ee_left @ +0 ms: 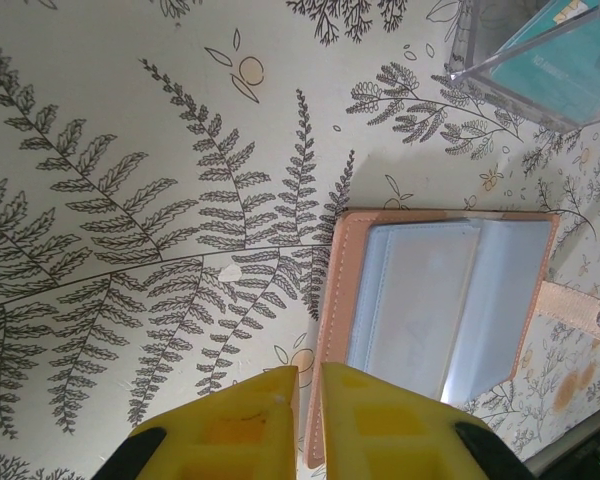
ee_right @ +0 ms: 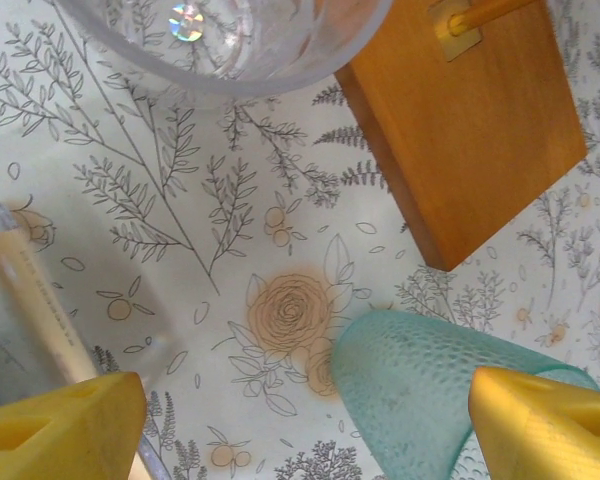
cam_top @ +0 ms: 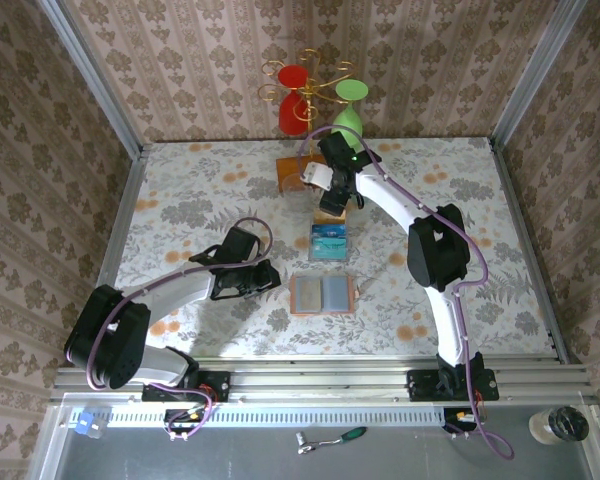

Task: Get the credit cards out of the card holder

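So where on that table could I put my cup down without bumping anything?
The far left stretch of the table, left of the wooden base, is bare, as is the strip right of the right arm. The middle line is crowded: wooden base, clear box, card holder.

Card holder (cam_top: 323,294): salmon-brown, opened flat like book, glossy blue-grey pockets facing up, snap tab sticking out at one side; lay just ahead of left fingers (ee_left: 230,430), one salmon edge running down between them. Credit cards (cam_top: 329,241): teal and blue, stacked in clear box just beside right fingers (ee_right: 550,420); one teal dotted glass cup touched one right finger
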You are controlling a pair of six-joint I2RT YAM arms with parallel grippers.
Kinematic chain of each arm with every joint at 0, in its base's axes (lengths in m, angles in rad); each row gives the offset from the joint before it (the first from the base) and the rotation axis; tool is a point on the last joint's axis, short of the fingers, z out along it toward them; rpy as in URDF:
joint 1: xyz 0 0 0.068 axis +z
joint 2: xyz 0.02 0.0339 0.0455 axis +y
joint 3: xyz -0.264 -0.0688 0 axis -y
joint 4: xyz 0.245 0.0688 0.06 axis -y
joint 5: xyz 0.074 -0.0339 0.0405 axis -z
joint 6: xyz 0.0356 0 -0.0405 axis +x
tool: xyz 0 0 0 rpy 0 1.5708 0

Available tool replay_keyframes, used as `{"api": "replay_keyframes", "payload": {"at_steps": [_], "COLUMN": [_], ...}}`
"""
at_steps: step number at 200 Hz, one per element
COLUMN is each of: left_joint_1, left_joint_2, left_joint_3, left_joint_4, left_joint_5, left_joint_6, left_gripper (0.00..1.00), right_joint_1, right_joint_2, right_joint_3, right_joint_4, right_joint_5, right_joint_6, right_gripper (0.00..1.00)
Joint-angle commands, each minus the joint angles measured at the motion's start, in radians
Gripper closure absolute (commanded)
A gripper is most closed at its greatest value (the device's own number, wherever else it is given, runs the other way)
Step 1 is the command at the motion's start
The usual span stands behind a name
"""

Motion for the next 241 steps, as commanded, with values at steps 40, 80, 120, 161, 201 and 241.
{"api": "replay_keyframes", "payload": {"at_steps": [40, 80, 120, 161, 201, 241], "left_joint_1": [0.001, -0.006, -0.033, -0.075, -0.105, -0.124], "left_joint_2": [-0.009, -0.008, 0.031, 0.088, 0.13, 0.129], "left_joint_3": [-0.004, 0.001, 0.023, 0.053, 0.065, 0.055], "left_joint_4": [0.007, 0.018, 0.044, 0.075, 0.094, 0.1], "left_joint_5": [0.013, 0.015, 0.015, 0.009, 0.002, -0.02], "left_joint_6": [-0.017, -0.02, -0.023, -0.024, -0.023, -0.023], "left_gripper": [0.86, 0.86, 0.86, 0.86, 0.86, 0.86], "right_joint_1": [-0.003, -0.002, 0.009, 0.048, 0.098, 0.145], "right_joint_2": [-0.002, -0.07, -0.171, -0.299, -0.448, -0.562], "right_joint_3": [-0.003, -0.026, -0.123, -0.283, -0.491, -0.682], "right_joint_4": [-0.083, -0.065, -0.04, 0.001, 0.106, 0.239], "right_joint_5": [-0.059, -0.066, -0.116, -0.169, -0.24, -0.344], "right_joint_6": [-0.025, 0.008, 0.094, 0.234, 0.458, 0.74], "right_gripper": [0.15, 0.15, 0.15, 0.2, 0.27, 0.46]}}
